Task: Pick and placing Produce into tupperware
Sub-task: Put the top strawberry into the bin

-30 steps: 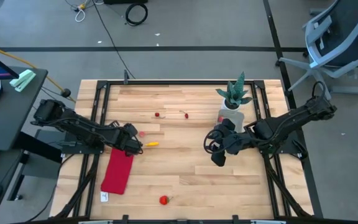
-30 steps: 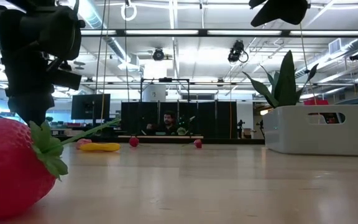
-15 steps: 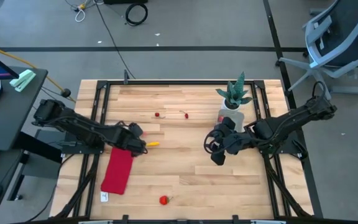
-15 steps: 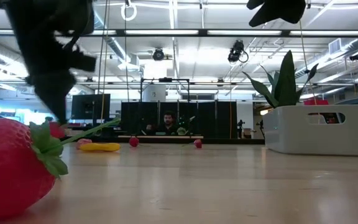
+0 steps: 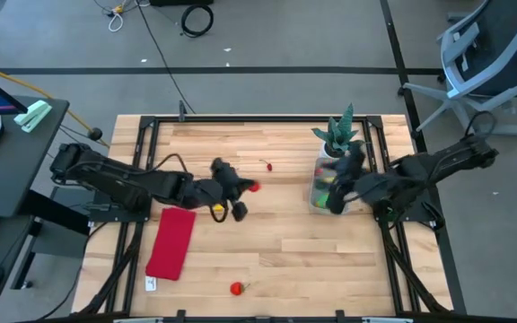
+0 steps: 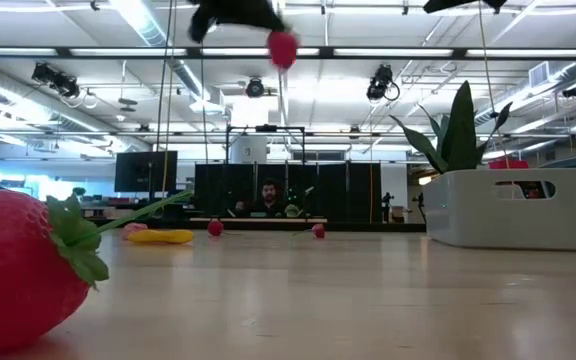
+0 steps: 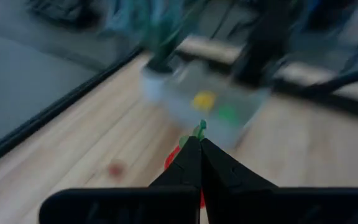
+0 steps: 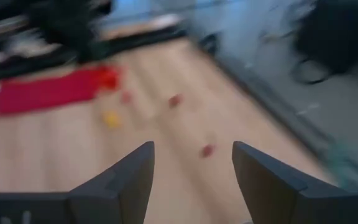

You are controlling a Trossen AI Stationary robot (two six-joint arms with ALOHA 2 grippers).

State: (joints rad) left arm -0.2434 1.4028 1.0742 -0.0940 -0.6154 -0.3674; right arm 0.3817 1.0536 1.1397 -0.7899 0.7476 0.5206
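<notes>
My left gripper (image 5: 245,187) is high over the table's middle, shut on a small red toy fruit (image 6: 282,47) with a green stem (image 7: 199,129). The tupperware (image 5: 324,186), a clear tub, stands on the table next to the plant pot, with yellow and green pieces inside (image 7: 213,107). My right gripper (image 8: 191,165) is open and raised over the tub's right side (image 5: 335,199). A strawberry (image 5: 235,288), a yellow piece (image 5: 217,208) and a small red piece (image 5: 268,166) lie on the table. My left gripper pinches the small red fruit (image 7: 174,158) between its two fingertips (image 7: 191,163), and the green stem pokes out past them. The fruit is lifted clear and hangs below the gripper (image 6: 233,12) in the low view.
A red cloth (image 5: 170,242) lies flat near the left edge. A spiky green plant in a white pot (image 5: 338,142) stands just beyond the tub. A black frame runs round the table. Bare wood lies between the two grippers.
My left gripper has lifted the small red fruit from the table by the cloth's far end and carried it up and toward the table's right. My right arm has drawn back toward the right and far side, uncovering the tub.
</notes>
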